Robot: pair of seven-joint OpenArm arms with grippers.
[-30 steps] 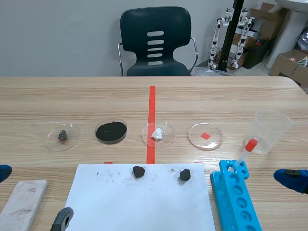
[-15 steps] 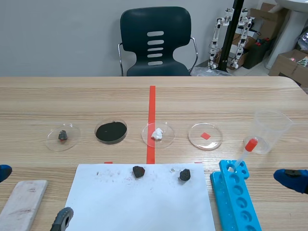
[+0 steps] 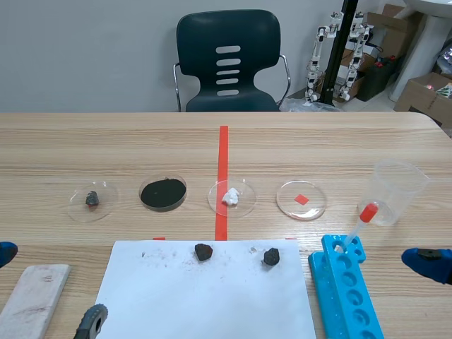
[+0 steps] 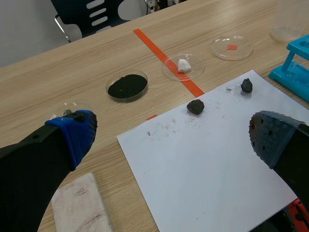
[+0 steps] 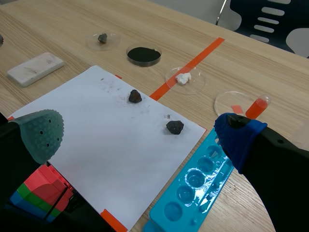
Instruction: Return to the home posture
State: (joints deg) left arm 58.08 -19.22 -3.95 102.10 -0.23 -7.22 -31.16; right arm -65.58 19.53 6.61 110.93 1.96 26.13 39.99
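Observation:
Both arms sit low at the near table edge. In the left wrist view my left gripper [image 4: 171, 137] is open over the white paper sheet [image 4: 203, 159] and holds nothing. My right gripper [image 5: 140, 134] is open too, beside the blue tube rack [image 5: 193, 188]. In the scene view one blue pad [image 3: 3, 252] of the left gripper shows at the left edge and its grey pad at the bottom. One blue pad [image 3: 427, 263] of the right gripper shows at the right edge.
Two dark lumps [image 3: 203, 251] [image 3: 271, 257] lie on the sheet [image 3: 205, 296]. Several petri dishes [image 3: 163, 193] line the table's middle. A red-bulbed dropper [image 3: 360, 220] leans in the rack [image 3: 346, 289] by a clear cup [image 3: 399, 192]. A white block [image 3: 32, 300] lies near left.

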